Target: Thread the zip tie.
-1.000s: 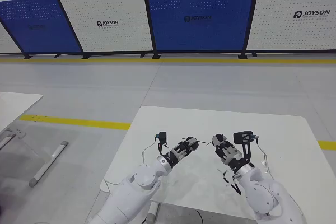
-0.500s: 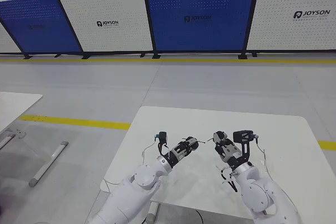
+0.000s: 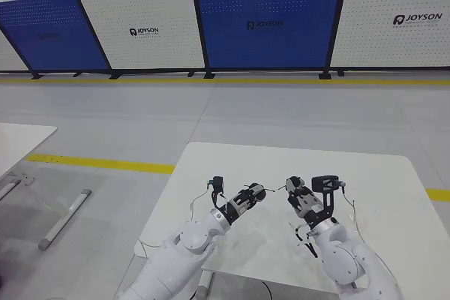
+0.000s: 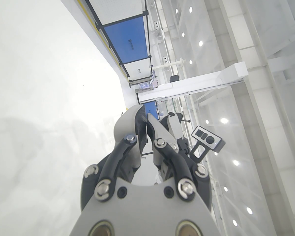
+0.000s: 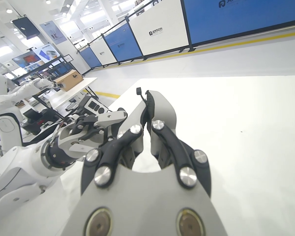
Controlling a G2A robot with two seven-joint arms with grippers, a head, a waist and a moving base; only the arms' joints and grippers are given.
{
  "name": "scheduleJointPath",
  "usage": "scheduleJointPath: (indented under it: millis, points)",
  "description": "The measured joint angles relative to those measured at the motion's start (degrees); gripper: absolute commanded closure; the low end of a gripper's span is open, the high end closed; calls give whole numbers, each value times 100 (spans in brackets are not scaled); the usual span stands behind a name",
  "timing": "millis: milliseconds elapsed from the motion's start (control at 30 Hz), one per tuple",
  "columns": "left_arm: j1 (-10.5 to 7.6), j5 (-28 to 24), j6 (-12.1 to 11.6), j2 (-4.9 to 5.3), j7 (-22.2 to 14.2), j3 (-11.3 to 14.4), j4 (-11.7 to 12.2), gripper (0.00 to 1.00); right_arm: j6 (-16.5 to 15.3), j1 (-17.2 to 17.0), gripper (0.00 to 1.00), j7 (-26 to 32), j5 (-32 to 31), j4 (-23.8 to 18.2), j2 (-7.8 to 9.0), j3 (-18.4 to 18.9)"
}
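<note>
A thin black zip tie (image 5: pixel 138 91) sticks out past the tips of my right gripper (image 5: pixel 147 96), its small square head free and its strap pinched between the shut fingers. From above, my right gripper (image 3: pixel 291 182) and my left gripper (image 3: pixel 259 190) hover close together, tip to tip, over the near middle of the white table (image 3: pixel 360 172). The left gripper (image 4: pixel 143 110) is shut, with a small black piece of the tie clamped between its pads. The rest of the strap is too thin to follow.
Bare white tabletop stretches beyond and to the right of both grippers. Another white table (image 3: pixel 15 142) stands to the left across the floor. Blue and white barrier panels (image 3: pixel 266 34) line the back of the room.
The right arm has shifted slightly toward the left one. Both grippers stay shut and the left arm holds its place.
</note>
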Motion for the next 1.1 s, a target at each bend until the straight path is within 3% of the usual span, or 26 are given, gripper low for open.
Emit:
scheduleJointPath:
  millis: [133, 500, 1100]
  points:
    - [0, 0, 0, 0, 0, 0, 0, 100, 8, 6, 100, 37, 0, 11, -9, -11]
    - [0, 0, 0, 0, 0, 0, 0, 100, -339, 49, 100, 366, 394, 98, -2, 115]
    - [0, 0, 0, 0, 0, 0, 0, 100, -353, 186, 100, 359, 424, 270, -38, 74]
